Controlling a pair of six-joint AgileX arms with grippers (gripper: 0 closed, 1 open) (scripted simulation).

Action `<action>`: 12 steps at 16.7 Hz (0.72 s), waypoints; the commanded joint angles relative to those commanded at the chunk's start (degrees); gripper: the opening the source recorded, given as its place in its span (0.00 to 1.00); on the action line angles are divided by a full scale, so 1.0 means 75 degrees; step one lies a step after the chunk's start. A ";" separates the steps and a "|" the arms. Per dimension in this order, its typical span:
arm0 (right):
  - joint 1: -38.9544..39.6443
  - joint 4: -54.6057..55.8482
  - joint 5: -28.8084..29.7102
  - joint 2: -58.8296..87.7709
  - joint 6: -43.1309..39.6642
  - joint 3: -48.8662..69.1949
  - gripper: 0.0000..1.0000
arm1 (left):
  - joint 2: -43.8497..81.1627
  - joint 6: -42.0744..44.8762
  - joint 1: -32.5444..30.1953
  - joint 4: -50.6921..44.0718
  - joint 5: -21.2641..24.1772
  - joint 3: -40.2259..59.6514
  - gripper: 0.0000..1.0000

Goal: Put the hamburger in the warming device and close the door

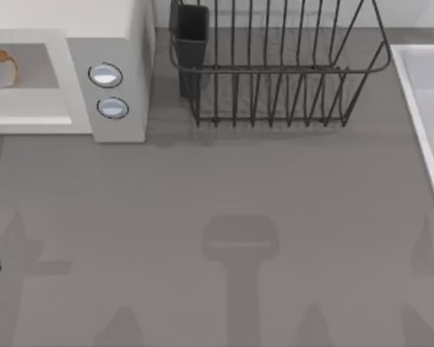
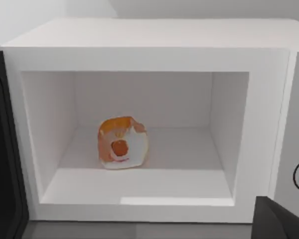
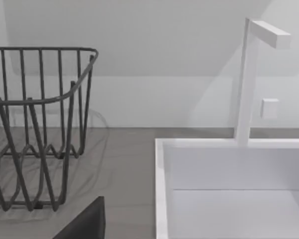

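My left gripper [image 2: 279, 219] showed as one dark finger edge in my left wrist view, so I could not tell how its fingers stood. It faced the microwave [image 2: 149, 55], where the hamburger [image 2: 122, 143] sat on the cavity floor, clear of the walls. The door [image 2: 2, 149] stood swung open beside it; it looked stiff and light, best pushed at its free edge. My right arm idled near the dish rack [image 3: 35, 129].
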 joint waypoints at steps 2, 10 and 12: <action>0.0000 0.0000 0.0000 0.0000 0.0000 0.0000 1.00 | 0.0028 0.0006 -0.0026 0.0019 -0.0023 0.0017 0.00; 0.0000 0.0000 0.0000 0.0000 0.0000 0.0000 1.00 | -0.0028 0.0006 0.1515 -0.0604 0.1517 0.0572 0.00; 0.0000 0.0000 0.0000 0.0000 0.0000 0.0000 1.00 | -0.0038 0.0007 0.1924 -0.0772 0.1930 0.0724 0.00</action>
